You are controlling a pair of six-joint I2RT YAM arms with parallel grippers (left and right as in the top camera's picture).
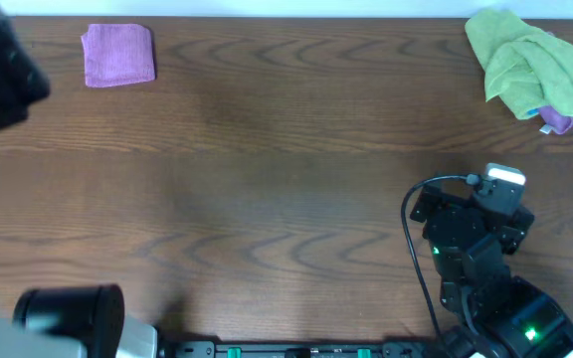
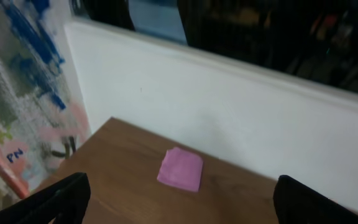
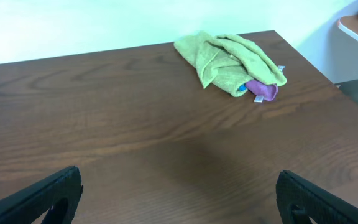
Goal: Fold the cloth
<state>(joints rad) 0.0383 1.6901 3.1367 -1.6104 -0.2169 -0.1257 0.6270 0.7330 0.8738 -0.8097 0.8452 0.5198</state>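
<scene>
A dark brown wooden bench point(image 1: 286, 179) shows open wood across its middle. The folded purple square microfibre cloth point(image 1: 118, 55) lies at the bench's far left corner. A crumpled lime-green cloth point(image 1: 527, 65) at its far right corner half hides something purple. Empty, the left jaws and right jaws gape wide.

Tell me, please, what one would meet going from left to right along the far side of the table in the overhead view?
Left arm → folded purple cloth → crumpled lime-green cloth.
</scene>
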